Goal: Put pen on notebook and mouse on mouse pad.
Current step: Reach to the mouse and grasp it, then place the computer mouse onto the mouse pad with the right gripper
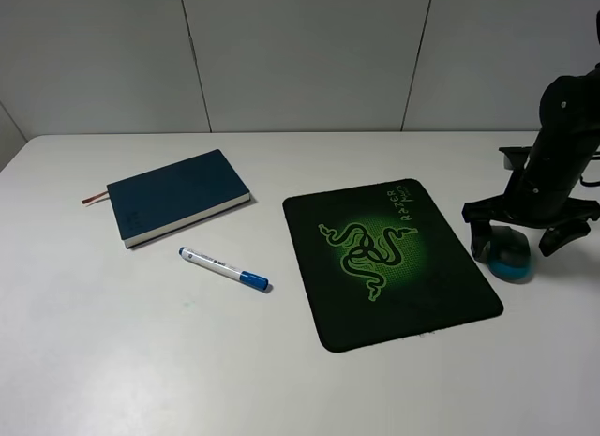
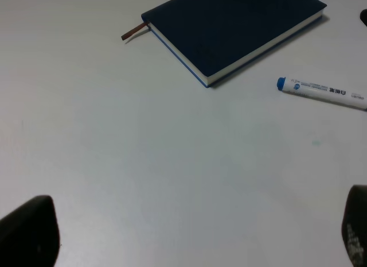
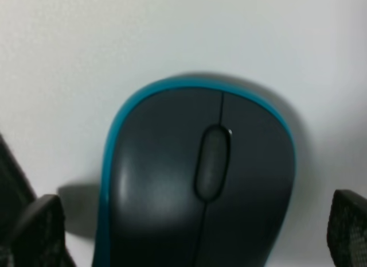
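The small computer mouse with a dark grey top and teal-blue sides [image 1: 511, 253] sits on the white bench [image 1: 112, 342] just off the right edge of the black rectangular mouse pad with the green snake logo [image 1: 389, 263], close to it but not on it. The right hand [image 1: 521, 238] is down over the mouse with its two black fingers [image 3: 35, 232] spread apart, one on each side of the mouse body. In the right wrist view a strip of bench shows between each finger and the teal side, so the hand straddles the mouse without gripping it. The short white marker pen with a blue cap [image 1: 223, 268] lies flat on the bench to the left of the mouse pad, well apart from it, its capped end pointing toward the pad. The dark blue hardcover notebook with white page edges [image 1: 176, 197] lies closed, further left of the pad than the pen and just behind it, the two near each other but not touching. A reddish-brown ribbon bookmark [image 1: 93, 199] sticks out of the notebook corner farthest from the pad. The left hand [image 2: 192, 229] appears only in its own wrist view, its fingers wide apart over bare bench, holding nothing, with the pen and notebook lying ahead of it.
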Motion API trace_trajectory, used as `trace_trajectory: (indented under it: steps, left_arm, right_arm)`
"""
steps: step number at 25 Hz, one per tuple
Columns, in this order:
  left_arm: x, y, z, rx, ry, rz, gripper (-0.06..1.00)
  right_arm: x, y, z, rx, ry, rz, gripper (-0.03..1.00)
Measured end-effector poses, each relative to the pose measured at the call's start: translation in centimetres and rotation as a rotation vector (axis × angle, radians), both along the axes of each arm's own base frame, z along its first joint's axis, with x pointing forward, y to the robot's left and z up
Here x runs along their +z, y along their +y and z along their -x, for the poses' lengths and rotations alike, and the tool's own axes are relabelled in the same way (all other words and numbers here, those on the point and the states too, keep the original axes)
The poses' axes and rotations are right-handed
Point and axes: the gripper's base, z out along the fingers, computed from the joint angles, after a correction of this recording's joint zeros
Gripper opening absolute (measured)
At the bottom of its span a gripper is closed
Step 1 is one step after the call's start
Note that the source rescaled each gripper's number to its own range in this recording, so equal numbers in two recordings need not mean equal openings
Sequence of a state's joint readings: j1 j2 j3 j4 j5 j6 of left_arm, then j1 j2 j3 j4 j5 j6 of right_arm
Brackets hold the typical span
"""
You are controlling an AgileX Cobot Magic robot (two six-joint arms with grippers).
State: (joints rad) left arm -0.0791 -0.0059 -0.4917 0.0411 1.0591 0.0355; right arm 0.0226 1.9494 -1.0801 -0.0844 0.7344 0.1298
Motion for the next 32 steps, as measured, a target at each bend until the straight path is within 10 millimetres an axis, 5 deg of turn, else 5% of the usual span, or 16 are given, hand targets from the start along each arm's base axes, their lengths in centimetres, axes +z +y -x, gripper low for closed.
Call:
trace_trajectory:
  steps: [2,3,7,25,32]
  left_arm:
    - [0.0,0.0,0.0,0.0,0.0,0.0,0.98]
    - [0.0,0.0,0.0,0.0,0.0,0.0,0.98]
    - [0.0,0.0,0.0,0.0,0.0,0.0,0.98]
    - [0.0,0.0,0.0,0.0,0.0,0.0,0.98]
    - [0.0,0.0,0.0,0.0,0.0,0.0,0.98]
  right_arm:
    - [0.0,0.0,0.0,0.0,0.0,0.0,0.97]
    - [0.0,0.0,0.0,0.0,0.0,0.0,0.86]
    - [0.0,0.0,0.0,-0.002,0.0,-0.001,0.0]
    - [0.1,0.0,0.0,-0.003,0.003,-0.002,0.01]
    - [2.1,0.0,0.3,-0.01,0.0,-0.001,0.01]
